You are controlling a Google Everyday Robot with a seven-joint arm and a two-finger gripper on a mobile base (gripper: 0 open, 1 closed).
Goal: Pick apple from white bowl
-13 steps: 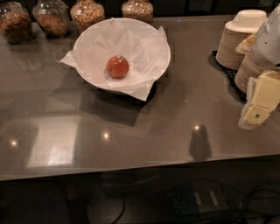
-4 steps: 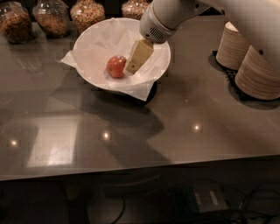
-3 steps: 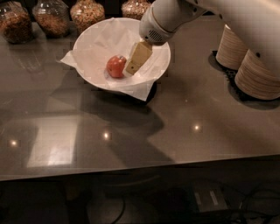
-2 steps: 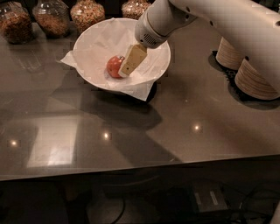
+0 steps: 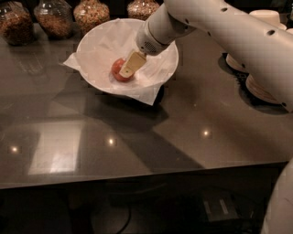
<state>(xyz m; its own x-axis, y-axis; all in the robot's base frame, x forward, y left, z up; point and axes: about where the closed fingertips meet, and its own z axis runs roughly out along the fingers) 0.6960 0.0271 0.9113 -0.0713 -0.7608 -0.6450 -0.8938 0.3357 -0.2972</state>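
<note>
Change: The arm had swung over from the right side of the tabletop (image 5: 137, 137). Its end effector (image 5: 132, 65) had then crept down and left inside the white bowl (image 5: 83, 58) until it covered the right edge of the apple (image 5: 117, 69). The apple had not shifted.
End effector: It hung low in the bowl, slanting down to the left against the apple's right flank. From where I stood I could not tell whether it was apart, together or clamped on the fruit.
Apple: It lay near the middle of the bowl on the crinkled paper lining (image 5: 146, 91), its left half showing red.
Arm: The arm (image 5: 219, 27) reached in from the upper right, probably angled so as to clear the bowl's rim.
White bowl: It stood towards the back of the tabletop, with paper corners poking out to the left and front.
Neighbours: Jars (image 5: 91, 11) stood in a row behind the bowl, and the stacked paper bowls (image 5: 258, 87) sat well apart on the right.
Step, as I judged: The approach looked nearly finished, with closing on the fruit and lifting it yet to be done.
</note>
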